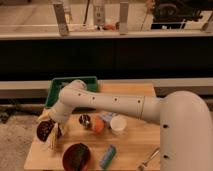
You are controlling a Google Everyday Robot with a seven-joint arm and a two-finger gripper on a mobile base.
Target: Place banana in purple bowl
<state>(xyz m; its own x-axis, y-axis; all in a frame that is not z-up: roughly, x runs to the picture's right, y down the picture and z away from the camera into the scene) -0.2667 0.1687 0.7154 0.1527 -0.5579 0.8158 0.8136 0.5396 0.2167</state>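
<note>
Wooden table, contents:
- Gripper – at the end of the white arm, low over the table's left end, just beside the purple bowl; whether it grips anything cannot be told.
- Gripper finger – pale yellow, at the bowl's upper-left rim, part of the gripper.
- Orange fruit, white cup – mid-table.
- Wider dark bowl – front edge.
- Green tray – behind the arm.

A pale yellow gripper finger shows just behind the purple bowl; the pincer covers the bowl's right rim. Far right of the bowl, the arm is cut off.
</note>
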